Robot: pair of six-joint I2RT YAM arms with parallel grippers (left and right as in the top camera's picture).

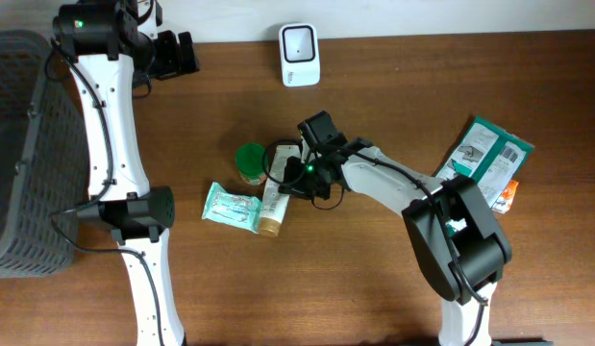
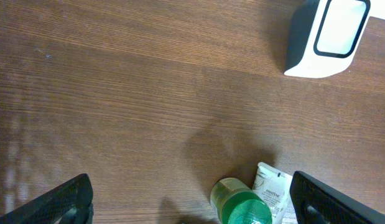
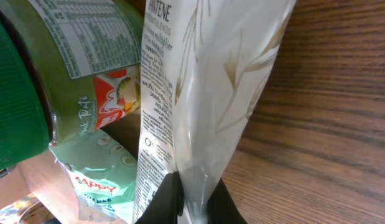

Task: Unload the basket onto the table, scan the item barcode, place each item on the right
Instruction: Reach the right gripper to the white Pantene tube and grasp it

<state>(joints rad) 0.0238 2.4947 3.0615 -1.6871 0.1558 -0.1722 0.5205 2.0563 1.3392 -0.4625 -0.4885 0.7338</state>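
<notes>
the right gripper (image 1: pixel 290 179) is clenched on the white pantene tube (image 1: pixel 274 200), close to the middle of the wooden table (image 1: pixel 393 86). in the right wrist view its two dark fingertips (image 3: pixel 164 205) pinch the tube (image 3: pixel 204 93) between them, with the printed side of the tube facing left. the tube lies flat on the table, its tan cap pointing toward the near edge and its other end toward the far edge.

a green-lidded jar (image 1: pixel 251 161) lies just to the left of the tube's far end. the wrist view shows its nutrition label (image 3: pixel 86 37) right beside the tube. a pale green wipes packet (image 1: pixel 232 205) lies to the left of the tube's cap end, right against it.

the white barcode scanner (image 1: pixel 299 54) stands at the far edge of the table, well apart from the tube and a little to its right.

the left gripper (image 1: pixel 174 54) sits at the far left, spread wide with nothing between its fingers. in its own view the fingers (image 2: pixel 61 202) frame bare wood, with the scanner (image 2: pixel 329 34) in the upper right corner and the jar (image 2: pixel 242 206) low in the frame.

a grey basket (image 1: pixel 18 154) stands off the table's left end. green packets (image 1: pixel 489 152) lie at the right side.
</notes>
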